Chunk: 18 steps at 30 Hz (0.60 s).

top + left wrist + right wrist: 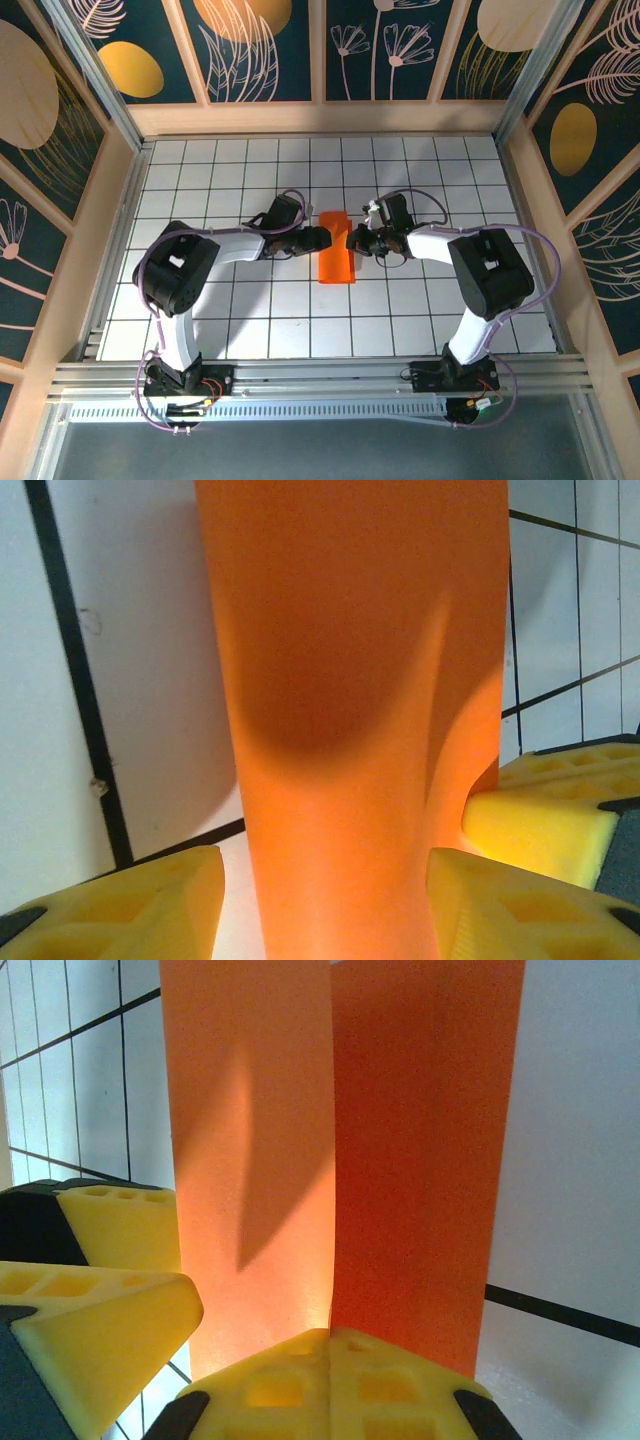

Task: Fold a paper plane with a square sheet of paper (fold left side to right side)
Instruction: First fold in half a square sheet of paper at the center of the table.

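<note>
Pinching the free edge, the right gripper [330, 1365] is clamped on the square sheet of paper [336, 252], a narrow folded strip at the table's [250, 322] middle. This likely anchors it while the left gripper [322, 905] straddles it, jaws moderately apart, not gripping.

No legible text, label, number or sign on folded orange paper [336, 262], gridded table [250, 330] or patterned wall panels [262, 60].
</note>
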### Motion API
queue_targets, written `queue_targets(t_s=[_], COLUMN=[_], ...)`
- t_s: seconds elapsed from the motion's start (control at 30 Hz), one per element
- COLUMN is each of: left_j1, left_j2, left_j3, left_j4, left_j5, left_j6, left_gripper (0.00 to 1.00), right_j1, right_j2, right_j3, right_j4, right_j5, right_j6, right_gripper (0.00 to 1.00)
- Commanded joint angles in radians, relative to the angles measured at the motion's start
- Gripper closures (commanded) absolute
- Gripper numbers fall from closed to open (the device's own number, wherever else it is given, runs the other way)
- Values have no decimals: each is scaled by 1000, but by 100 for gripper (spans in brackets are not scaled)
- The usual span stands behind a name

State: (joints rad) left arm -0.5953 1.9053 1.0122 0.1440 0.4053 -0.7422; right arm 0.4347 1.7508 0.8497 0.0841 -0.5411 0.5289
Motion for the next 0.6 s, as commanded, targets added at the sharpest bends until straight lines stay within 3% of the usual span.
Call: queue_targets(t_s=[0.0,0.33,0.57], left_j1=[-15,-25,-46], left_j2=[34,60,93], left_j3=[37,55,89], left_j4=[-44,-117,-190], left_j5=[-18,-94,-151], left_j6=[23,37,56], left_gripper=[46,50,58], right_j1=[13,13,13], right_j2=[16,19,-10], right_j3=[28,34,22], right_j4=[-34,-60,-52], right_j5=[27,40,35], right_j6=[-26,-40,-32], right_gripper=[99,98,81])
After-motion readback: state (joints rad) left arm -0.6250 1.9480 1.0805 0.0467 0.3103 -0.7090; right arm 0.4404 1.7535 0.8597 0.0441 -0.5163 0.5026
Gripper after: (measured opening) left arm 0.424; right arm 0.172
